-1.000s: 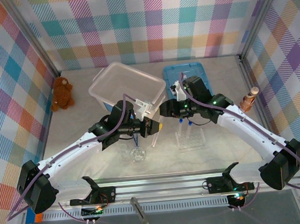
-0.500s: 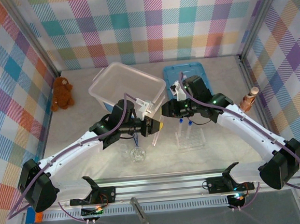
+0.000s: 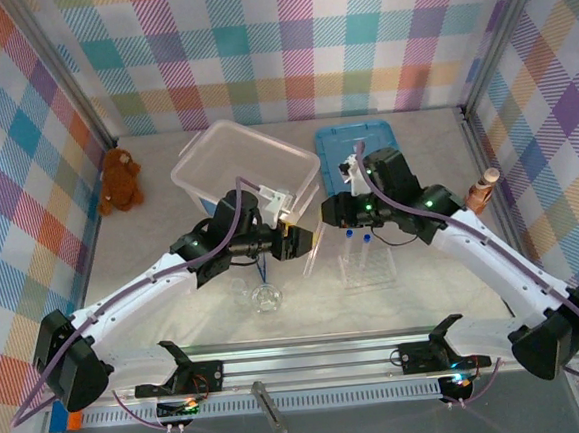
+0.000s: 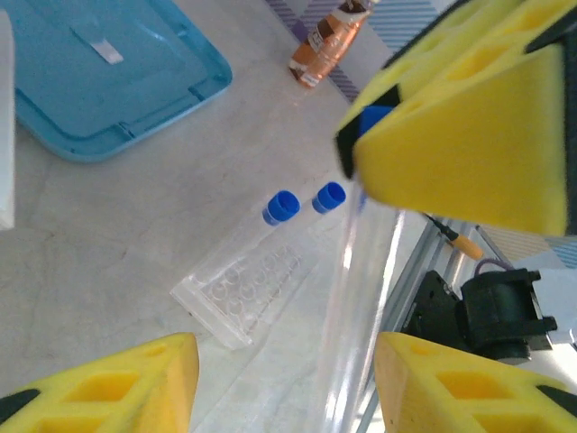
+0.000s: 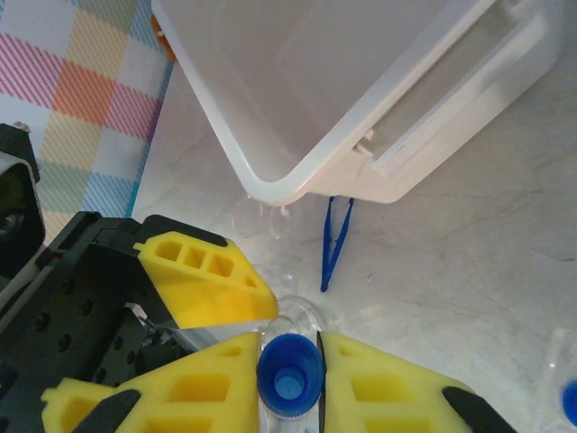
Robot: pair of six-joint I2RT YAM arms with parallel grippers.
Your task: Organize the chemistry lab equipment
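Right gripper: pinched tight on the blue cap of one test tube, holding it up off the bench, pretty much upright with a bit of a tilt.
Left gripper: fingers spread wide, one on each side of that same tube's clear body. Couldn't tell if either pad actually touched the glass.
Tube rack: sat on the bench just right of the two grippers, with the other two capped tubes standing in it side by side.
Tweezers: lay flat on the bench right by the corner of the clear bin.
Round glassware: on the bench near the front, below the left gripper.
Blue lid: flat at the back, right next to the bin.
Teddy bear: far left, by the wall.
Brown bottle: far right edge.
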